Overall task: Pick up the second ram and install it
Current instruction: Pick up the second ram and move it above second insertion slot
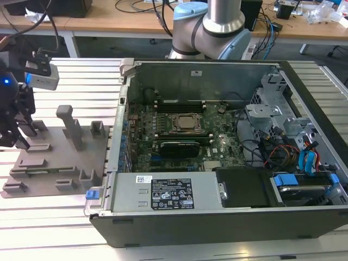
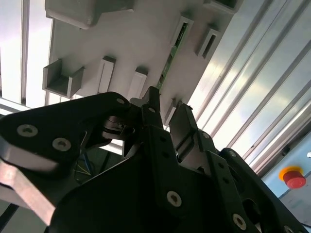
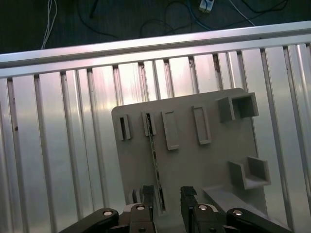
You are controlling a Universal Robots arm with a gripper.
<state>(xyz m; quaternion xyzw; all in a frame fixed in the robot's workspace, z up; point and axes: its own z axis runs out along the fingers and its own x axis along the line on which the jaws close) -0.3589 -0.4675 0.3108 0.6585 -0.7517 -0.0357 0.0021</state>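
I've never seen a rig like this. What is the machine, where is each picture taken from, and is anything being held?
This is one robot arm with a two-fingered gripper at its end. The exterior view shows the whole bench: an open computer case and, at the exterior view's left, a grey plastic tray on a slatted metal table. Both wrist views come from cameras riding on the arm, looking past the gripper at the tray. The second ram, a thin green stick, stands on edge in the tray's slots. The gripper is open at one end of it, so nothing is held.
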